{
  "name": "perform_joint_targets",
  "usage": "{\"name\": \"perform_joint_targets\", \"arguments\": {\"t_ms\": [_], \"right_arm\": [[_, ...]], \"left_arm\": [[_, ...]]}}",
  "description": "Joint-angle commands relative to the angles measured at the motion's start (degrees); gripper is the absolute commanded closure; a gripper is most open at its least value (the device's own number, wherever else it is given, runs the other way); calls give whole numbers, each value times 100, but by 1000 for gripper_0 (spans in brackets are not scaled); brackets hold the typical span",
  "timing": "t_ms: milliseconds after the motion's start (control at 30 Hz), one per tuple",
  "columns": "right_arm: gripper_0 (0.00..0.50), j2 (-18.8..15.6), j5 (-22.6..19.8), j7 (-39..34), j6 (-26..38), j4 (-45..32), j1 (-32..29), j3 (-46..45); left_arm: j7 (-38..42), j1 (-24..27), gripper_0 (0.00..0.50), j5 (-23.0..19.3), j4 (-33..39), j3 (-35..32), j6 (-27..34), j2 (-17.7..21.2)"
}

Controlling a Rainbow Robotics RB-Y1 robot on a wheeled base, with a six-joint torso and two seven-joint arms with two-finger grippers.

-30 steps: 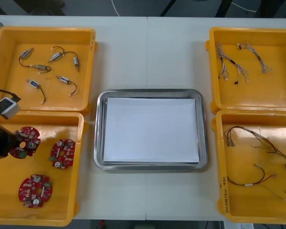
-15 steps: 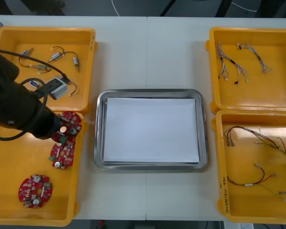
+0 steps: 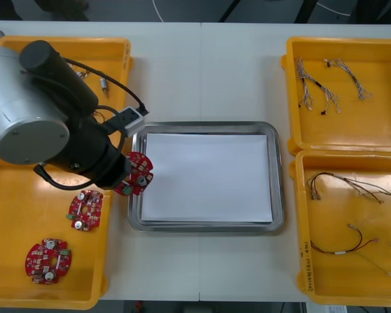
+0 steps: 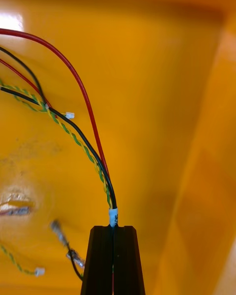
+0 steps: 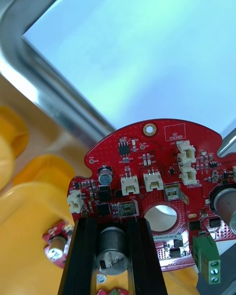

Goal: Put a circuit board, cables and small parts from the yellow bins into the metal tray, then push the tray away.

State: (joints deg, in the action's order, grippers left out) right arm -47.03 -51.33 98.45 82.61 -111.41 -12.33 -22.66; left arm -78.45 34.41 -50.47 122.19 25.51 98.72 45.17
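Observation:
My left gripper [image 3: 128,177] is shut on a round red circuit board [image 3: 137,174] and holds it over the left rim of the metal tray [image 3: 205,126]. In the left wrist view the fingers [image 5: 78,255] clamp the circuit board [image 5: 152,177] at a dark capacitor, above the tray's rim [image 5: 54,78] and its white inside. In the right wrist view my right gripper [image 4: 113,233] is shut on a bundle of red, black and yellow-green cable [image 4: 83,142] above the orange bin floor [image 4: 162,103].
Two more red boards [image 3: 85,209] [image 3: 47,260] lie in the near left bin [image 3: 13,215]. The left arm hides most of the far left bin with its small metal parts [image 3: 104,83]. Cables lie in the far right bin [image 3: 316,88] and near right bin [image 3: 352,189].
The left arm has carried the board rightward, out of the near left bin to the tray's left rim. The right gripper has left the front view's right edge, and the near right cables have shifted.

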Motion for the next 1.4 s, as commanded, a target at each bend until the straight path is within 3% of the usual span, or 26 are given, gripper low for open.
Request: {"name": "perform_joint_targets", "arguments": {"t_ms": [33,333,500,700,1133,1167,1200,1233,1267,1400], "right_arm": [[500,-166,-96,78,545,-479,55,-573],[500,-289,-219,70,1793,-1358,477,-792],[500,-403,-588,34,2180,-1665,767,-687],[500,-456,-940,61,2329,-1806,1031,-555],[500,-887,-1045,-10,2558,-2342,1514,122],[500,-887,-1054,-18,2584,-2386,1549,148],[500,-887,-1072,-18,2602,-2421,1585,157],[500,-887,-1081,-18,2611,-2430,1593,174],[500,-887,-1107,-10,2637,-2447,1629,201],[500,-887,-1195,-1,2690,-2456,1769,306]], "left_arm": [[1042,418,496,248,104,490,-125,-360],[1148,462,497,705,-432,1430,-1162,-483],[1165,462,496,933,-635,1782,-1513,-527],[1174,462,496,1004,-889,1993,-1786,-553],[1183,470,484,986,-925,2046,-1838,-544],[1192,470,361,986,-933,2046,-1838,-536],[1209,470,187,977,-933,2037,-1838,-527],[1218,470,110,977,-933,2046,-1838,-518],[1236,470,0,977,-933,2046,-1838,-518],[1288,470,0,977,-933,2037,-1838,-500]]}}
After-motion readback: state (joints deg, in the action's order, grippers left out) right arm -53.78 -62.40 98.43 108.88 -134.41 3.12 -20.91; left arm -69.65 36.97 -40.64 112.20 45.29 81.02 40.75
